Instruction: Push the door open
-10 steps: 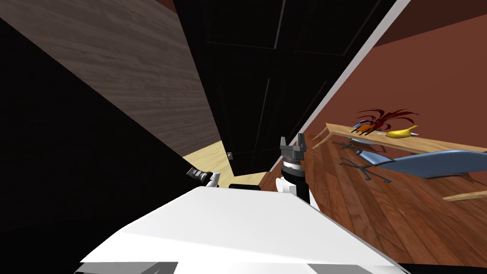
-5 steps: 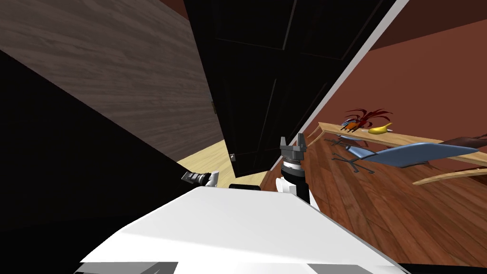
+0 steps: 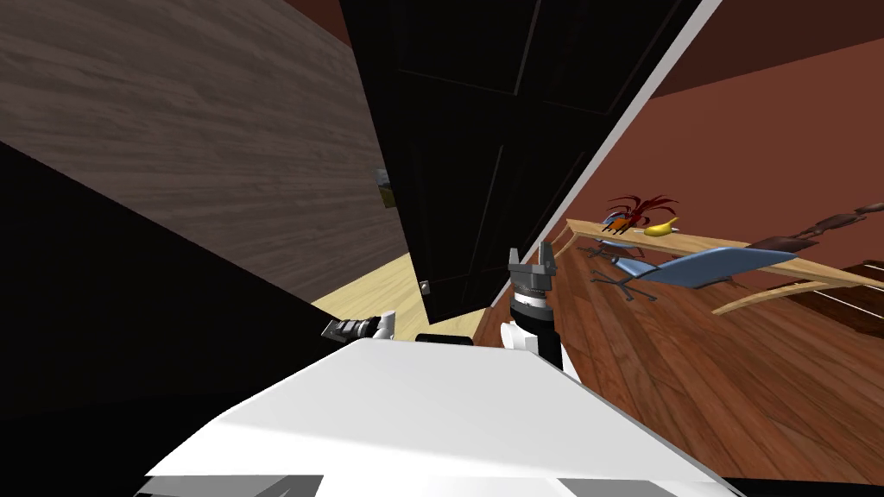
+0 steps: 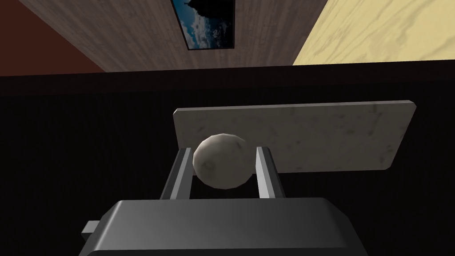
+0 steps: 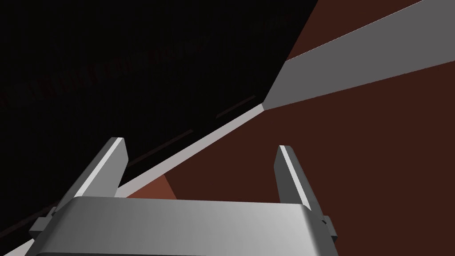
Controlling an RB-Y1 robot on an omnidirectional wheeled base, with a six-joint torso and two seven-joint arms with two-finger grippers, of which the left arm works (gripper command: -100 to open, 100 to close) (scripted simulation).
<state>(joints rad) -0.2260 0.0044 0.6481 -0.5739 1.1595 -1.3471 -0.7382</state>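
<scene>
Door (image 3: 483, 155): dark, panelled, ajar, ahead of the robot; wood-grain wall (image 3: 216, 147) to its left, red-brown wall (image 3: 760, 147) to its right.
Knob (image 4: 221, 161): pale, round, on a pale plate (image 4: 320, 133).
Left gripper (image 4: 223, 153): fingers (image 4: 265, 169) pinch the knob's sides.
Right gripper (image 3: 531, 257): raised near the door, fingers spread.

Head camera steeply down, 2 wrist cameras near door (image 3: 483, 129)

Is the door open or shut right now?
Partly open: pale floor shows past the free edge of the dark door, and the left gripper has its jaws shut on the round knob.
</scene>
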